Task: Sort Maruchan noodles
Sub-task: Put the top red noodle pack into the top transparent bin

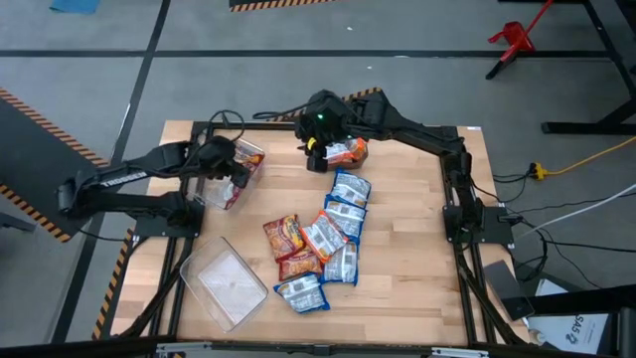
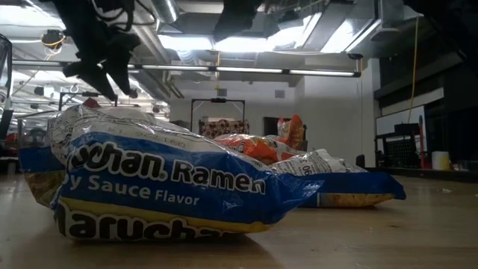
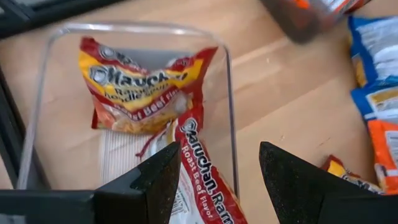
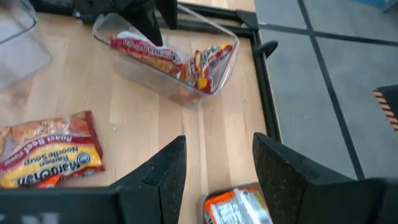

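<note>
Several Maruchan packets, blue-and-white, orange and red, lie in a pile (image 1: 323, 244) on the middle of the table. Two red packets (image 3: 140, 87) lie in a clear bin (image 1: 238, 174) at the far left. My left gripper (image 3: 214, 177) is open above that bin, with one red packet (image 3: 202, 180) lying below the gap and its end over the bin's rim. My right gripper (image 4: 217, 168) is open near the far edge. An orange packet (image 4: 239, 205) shows low between its fingers and beside it in the high view (image 1: 350, 151). My right gripper's open fingers hang well above the orange packet, slanting down from the far side. Neither finger touches the packet; the gripper's own body hides most of it.
A second clear bin (image 1: 229, 283) sits tilted on the near left of the table, with nothing showing in it. A black frame (image 1: 452, 199) runs round the wooden table top. Bare wood lies to the right of the pile.
</note>
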Motion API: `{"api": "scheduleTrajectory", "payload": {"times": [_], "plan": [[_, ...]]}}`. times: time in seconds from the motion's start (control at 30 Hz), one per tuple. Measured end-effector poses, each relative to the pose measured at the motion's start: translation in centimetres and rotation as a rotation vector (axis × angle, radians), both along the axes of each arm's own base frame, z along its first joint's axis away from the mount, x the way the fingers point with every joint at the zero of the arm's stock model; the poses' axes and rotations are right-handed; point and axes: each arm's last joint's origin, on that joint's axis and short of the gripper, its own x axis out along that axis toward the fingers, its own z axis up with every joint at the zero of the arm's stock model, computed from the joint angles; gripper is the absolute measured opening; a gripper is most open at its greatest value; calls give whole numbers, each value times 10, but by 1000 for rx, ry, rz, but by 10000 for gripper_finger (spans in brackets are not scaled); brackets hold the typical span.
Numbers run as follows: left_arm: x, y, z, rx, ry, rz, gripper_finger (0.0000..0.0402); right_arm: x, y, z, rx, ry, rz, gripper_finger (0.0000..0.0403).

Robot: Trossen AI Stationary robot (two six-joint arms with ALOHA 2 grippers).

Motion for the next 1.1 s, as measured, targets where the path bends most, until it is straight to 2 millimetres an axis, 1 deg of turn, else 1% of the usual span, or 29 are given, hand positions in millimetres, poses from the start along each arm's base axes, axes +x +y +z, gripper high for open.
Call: {"api": "scheduleTrajectory", "payload": {"times": [0.27, 0.5, 0.87, 0.97, 1.1], "plan": [[10, 7, -14, -81, 98, -3, 212, -2, 1, -3, 14, 34, 6, 170], [14, 12, -21, -115, 139, 5, 212, -2, 1, -3, 15, 34, 6, 170], [21, 14, -32, -185, 196, -34, 212, -2, 1, -3, 14, 34, 6, 170], [23, 14, -34, -210, 200, -43, 203, -2, 1, -3, 15, 36, 6, 170], [25, 15, -36, -232, 209, -48, 171, -3, 1, -3, 17, 45, 6, 170]]}}
